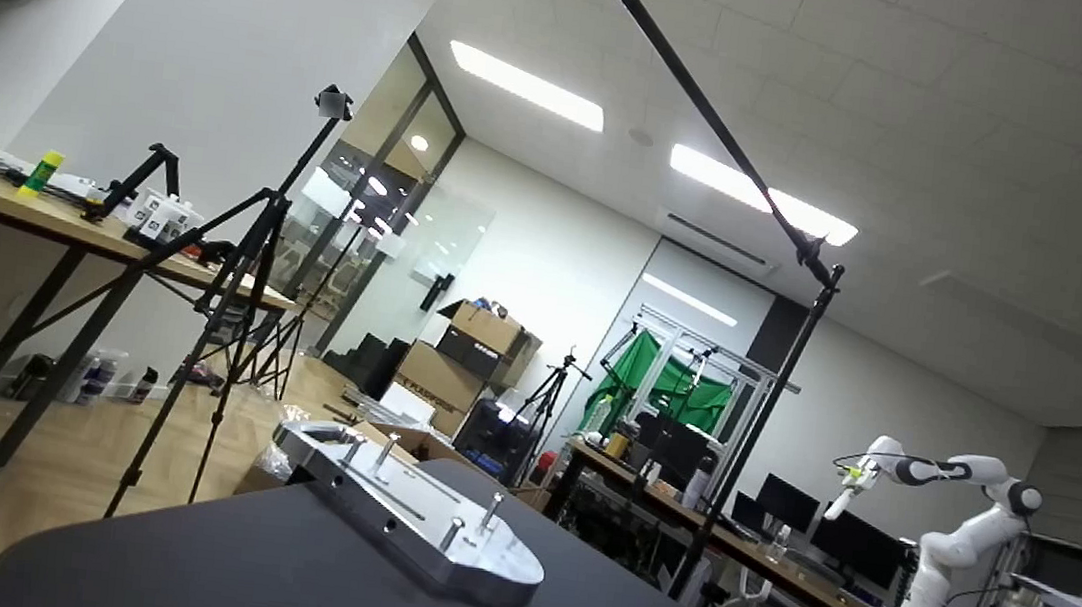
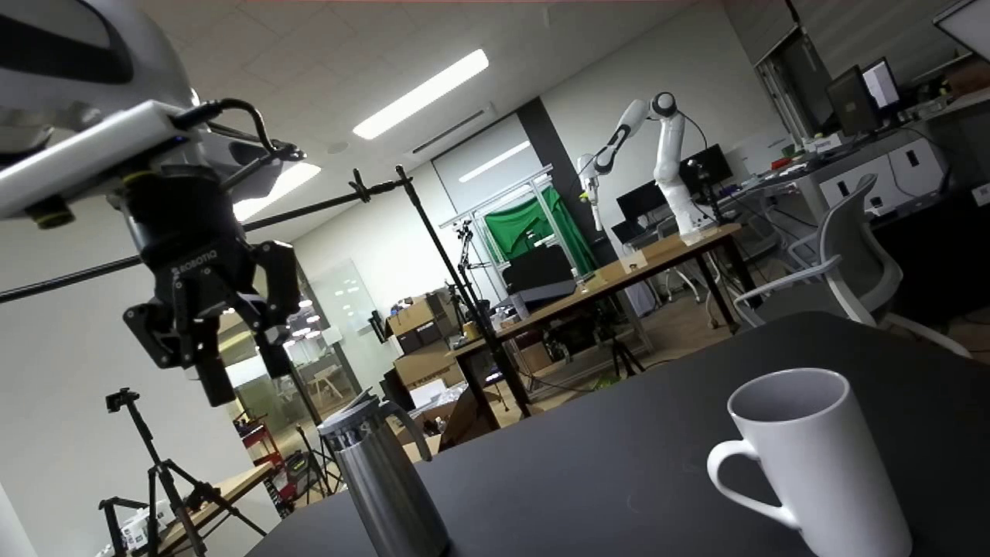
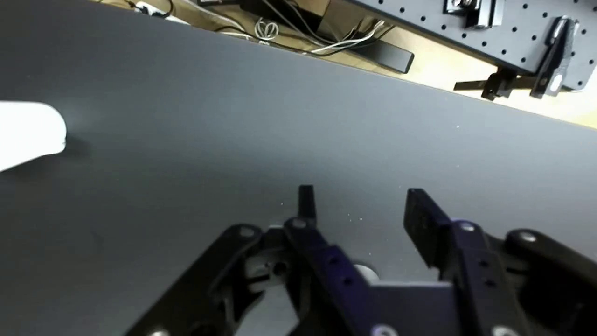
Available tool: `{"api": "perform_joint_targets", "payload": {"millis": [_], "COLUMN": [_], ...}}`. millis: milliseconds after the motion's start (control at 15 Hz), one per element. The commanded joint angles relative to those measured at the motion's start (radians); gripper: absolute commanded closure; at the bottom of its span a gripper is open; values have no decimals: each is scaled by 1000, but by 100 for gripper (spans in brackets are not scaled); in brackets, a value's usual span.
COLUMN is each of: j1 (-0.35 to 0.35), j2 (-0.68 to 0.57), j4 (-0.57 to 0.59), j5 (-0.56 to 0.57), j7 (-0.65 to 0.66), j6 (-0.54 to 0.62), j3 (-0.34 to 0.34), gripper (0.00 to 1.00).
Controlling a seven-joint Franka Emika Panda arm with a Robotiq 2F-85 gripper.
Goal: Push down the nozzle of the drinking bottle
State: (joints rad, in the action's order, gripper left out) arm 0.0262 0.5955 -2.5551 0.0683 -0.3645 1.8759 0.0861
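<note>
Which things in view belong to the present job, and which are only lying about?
For the job:
metal bottle, apparently the target
its lid, likely the press point
gripper, open

Lying about:
white mug
metal piece with pins
cardboard boxes

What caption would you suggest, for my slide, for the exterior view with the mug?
Open, empty gripper above a dark table that holds a bottle and a mug.

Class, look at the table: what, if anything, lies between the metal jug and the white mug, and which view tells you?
Only bare black tabletop lies between the metal jug and the white mug, as an exterior view shows.
</note>
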Motion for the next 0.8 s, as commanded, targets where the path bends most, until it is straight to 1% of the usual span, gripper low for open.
{"api": "perform_joint_targets", "payload": {"millis": [0,67,133,267,467,733], "j1": [13,13,12,11,18,35], "j2": [-164,-208,-244,-322,-433,-533], "j4": [149,186,217,281,381,475], "j5": [38,46,54,78,98,125], "j7": [54,67,75,103,139,178], "j6": [53,70,83,103,97,98], "j3": [-48,-63,-75,-101,-132,-164], "gripper": [75,84,90,99,100,100]}}
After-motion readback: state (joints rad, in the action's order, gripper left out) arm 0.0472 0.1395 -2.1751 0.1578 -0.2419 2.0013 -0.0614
